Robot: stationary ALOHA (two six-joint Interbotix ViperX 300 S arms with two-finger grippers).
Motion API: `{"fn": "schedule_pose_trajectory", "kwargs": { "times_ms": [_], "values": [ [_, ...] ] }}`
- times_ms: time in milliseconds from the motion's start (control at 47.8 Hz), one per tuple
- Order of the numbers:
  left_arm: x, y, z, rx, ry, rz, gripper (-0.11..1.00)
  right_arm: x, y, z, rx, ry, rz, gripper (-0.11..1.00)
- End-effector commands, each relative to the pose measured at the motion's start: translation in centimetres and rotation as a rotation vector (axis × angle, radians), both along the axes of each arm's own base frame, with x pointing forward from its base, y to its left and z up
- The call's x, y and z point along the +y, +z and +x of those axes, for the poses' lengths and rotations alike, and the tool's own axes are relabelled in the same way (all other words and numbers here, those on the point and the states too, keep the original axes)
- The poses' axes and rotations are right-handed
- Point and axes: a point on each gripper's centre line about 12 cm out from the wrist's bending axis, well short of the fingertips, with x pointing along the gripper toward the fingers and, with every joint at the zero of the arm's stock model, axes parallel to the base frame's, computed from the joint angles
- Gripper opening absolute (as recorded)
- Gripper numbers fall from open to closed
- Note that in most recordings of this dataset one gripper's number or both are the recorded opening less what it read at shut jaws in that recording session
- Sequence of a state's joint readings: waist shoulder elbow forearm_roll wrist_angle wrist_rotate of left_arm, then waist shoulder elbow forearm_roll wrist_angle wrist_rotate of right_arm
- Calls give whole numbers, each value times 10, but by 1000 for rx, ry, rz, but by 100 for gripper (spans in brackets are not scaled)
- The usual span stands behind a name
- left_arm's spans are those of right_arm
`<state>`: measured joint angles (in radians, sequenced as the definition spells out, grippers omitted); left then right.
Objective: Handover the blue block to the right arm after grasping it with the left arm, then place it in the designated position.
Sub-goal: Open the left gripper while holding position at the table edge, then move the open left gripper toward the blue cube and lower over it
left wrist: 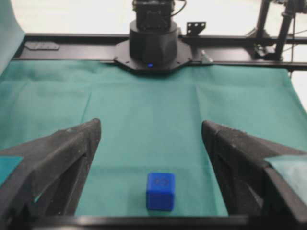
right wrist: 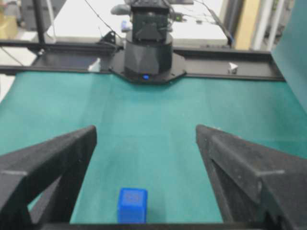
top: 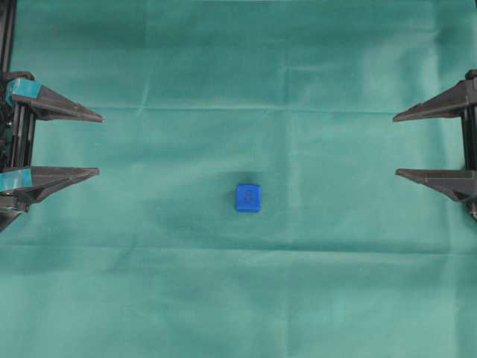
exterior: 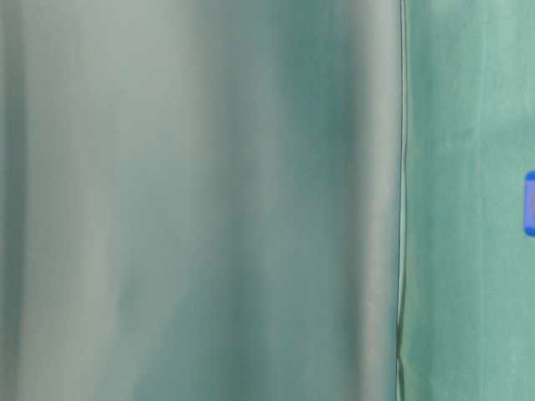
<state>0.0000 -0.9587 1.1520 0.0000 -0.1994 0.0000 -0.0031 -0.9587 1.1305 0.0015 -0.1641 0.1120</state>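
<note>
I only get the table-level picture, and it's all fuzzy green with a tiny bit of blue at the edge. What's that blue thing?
Observer: It's the blue block, a little cube. The overhead view shows all of it, sitting alone on the green cloth.
Operator: Is a robot holding it?
Observer: No. The left tool is wide open at the left edge of the overhead view, well apart from the block.
Operator: What about the other one?
Observer: The right tool is wide open too, at the right edge, and holds nothing.
</note>
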Motion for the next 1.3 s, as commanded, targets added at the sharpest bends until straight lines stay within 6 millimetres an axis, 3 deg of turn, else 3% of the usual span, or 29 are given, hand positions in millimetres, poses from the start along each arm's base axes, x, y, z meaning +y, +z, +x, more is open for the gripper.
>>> {"fn": "schedule_pose_trajectory", "kwargs": {
  "times_ms": [0,376,544,1276],
  "values": [
    [1,9,2,-23,3,-1,100,-1,10,2,-20,-3,1,94],
    [1,10,3,-28,3,-3,100,-1,9,2,-15,-3,-3,94],
    [1,9,13,-11,3,-3,100,-1,9,3,-15,-2,-8,94],
    [1,19,130,51,2,9,100,-1,7,4,-6,-3,-14,94]
  ]
}}
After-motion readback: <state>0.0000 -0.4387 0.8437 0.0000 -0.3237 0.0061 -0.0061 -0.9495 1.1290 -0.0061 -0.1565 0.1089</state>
